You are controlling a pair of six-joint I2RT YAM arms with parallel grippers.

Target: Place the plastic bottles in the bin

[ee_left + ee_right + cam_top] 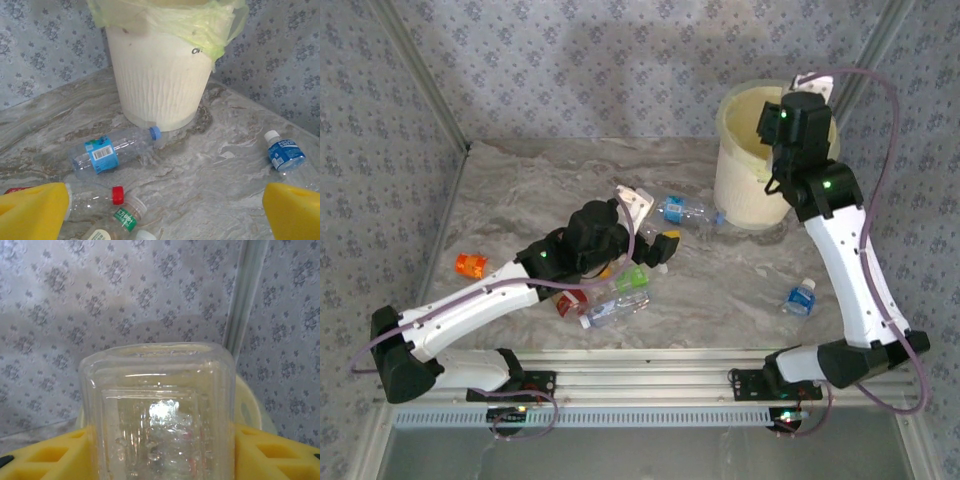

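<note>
The bin (748, 190) stands at the far right of the table (720, 300), and the right arm is reached over its mouth. A clear plastic bottle (157, 405) is clamped between the right fingers (50, 455), which are partly closed on its sides. The release is best made only once the bottle is judged to hang wholly inside the bagged rim. The left fingers (30, 210) are spread fully and nothing is held. Ahead of them lie a blue-labelled bottle (107, 152) and a red-capped bottle (95, 196). The bin's inside is partly hidden by the right wrist. The held bottle's cap and label are cut off, and the bottles under the left arm cannot be counted.
</note>
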